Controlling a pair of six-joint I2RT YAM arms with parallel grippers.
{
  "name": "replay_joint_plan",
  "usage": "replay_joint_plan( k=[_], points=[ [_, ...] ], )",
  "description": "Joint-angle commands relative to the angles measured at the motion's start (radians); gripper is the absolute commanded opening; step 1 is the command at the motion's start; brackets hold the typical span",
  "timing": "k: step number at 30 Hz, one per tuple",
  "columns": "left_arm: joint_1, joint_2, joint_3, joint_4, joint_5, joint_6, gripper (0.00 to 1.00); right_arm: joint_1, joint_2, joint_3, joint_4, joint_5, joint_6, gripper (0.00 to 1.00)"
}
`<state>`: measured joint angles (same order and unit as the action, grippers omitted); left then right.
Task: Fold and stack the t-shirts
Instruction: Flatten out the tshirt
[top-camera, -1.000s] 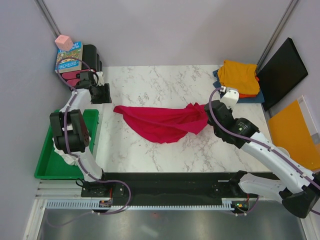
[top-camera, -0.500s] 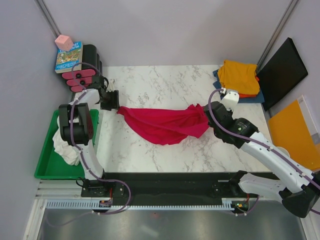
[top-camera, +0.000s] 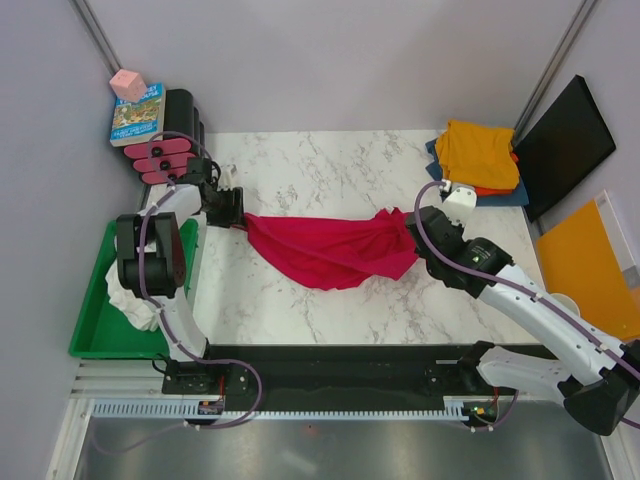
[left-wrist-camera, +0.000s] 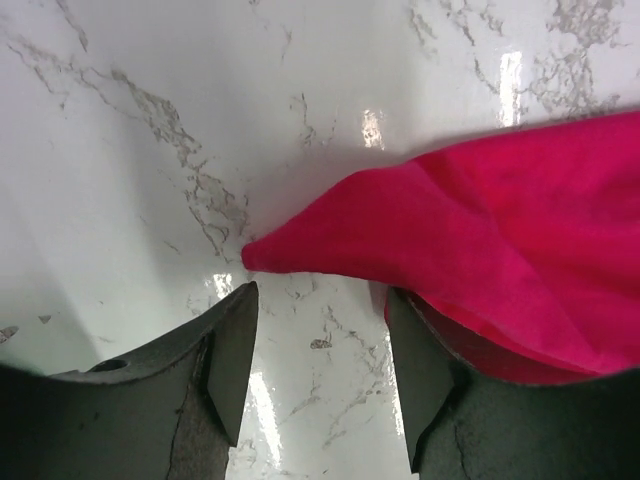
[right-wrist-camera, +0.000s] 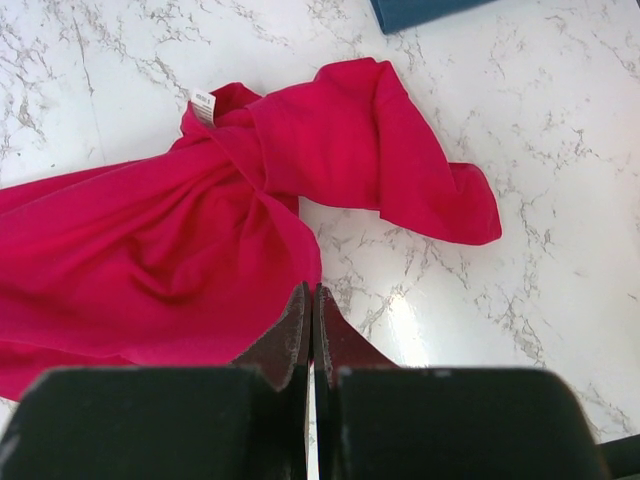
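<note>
A crimson-red t-shirt (top-camera: 330, 250) lies crumpled across the middle of the marble table (top-camera: 330, 165). My left gripper (top-camera: 232, 208) is open just short of its pointed left corner (left-wrist-camera: 262, 255). Bare marble shows between the jaws (left-wrist-camera: 320, 330), and the cloth's edge brushes the right finger (left-wrist-camera: 425, 370). My right gripper (top-camera: 408, 228) is shut at the shirt's bunched right end, with the cloth's edge (right-wrist-camera: 300, 250) running into its closed tips (right-wrist-camera: 312, 295). A yellow-orange t-shirt (top-camera: 478, 152) tops a folded pile over orange (top-camera: 495, 188) and blue (right-wrist-camera: 420, 10) ones at the back right. A white one (top-camera: 130, 295) lies in the green tray (top-camera: 95, 315).
Pink-and-black cases (top-camera: 165, 160) and a book (top-camera: 137, 112) with a pink cube (top-camera: 126, 83) stand at the back left. A black board (top-camera: 563, 145) leans at the right, with a flat orange board (top-camera: 590, 270) beside it. The green tray sits off the table's left edge.
My left gripper moved a little down and to the right at the shirt's left corner. The shirt slid a little to the right, its left tip pulling in.
</note>
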<state>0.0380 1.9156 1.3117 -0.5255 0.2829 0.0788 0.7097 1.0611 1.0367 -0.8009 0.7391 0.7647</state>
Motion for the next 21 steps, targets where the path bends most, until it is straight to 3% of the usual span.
replay_joint_plan(
  k=[1, 8, 21],
  points=[
    [-0.006, -0.029, 0.003, 0.032, 0.047, 0.022, 0.61, 0.004, -0.01, -0.007, 0.015, 0.005, 0.021, 0.0],
    [-0.009, 0.034, 0.037, 0.027, 0.018, 0.024, 0.59, 0.002, -0.016, -0.003, 0.015, 0.008, 0.015, 0.0],
    [-0.009, 0.062, 0.081, 0.067, -0.159, -0.01, 0.6, 0.002, -0.009, -0.01, 0.016, 0.008, 0.012, 0.0]
  ],
)
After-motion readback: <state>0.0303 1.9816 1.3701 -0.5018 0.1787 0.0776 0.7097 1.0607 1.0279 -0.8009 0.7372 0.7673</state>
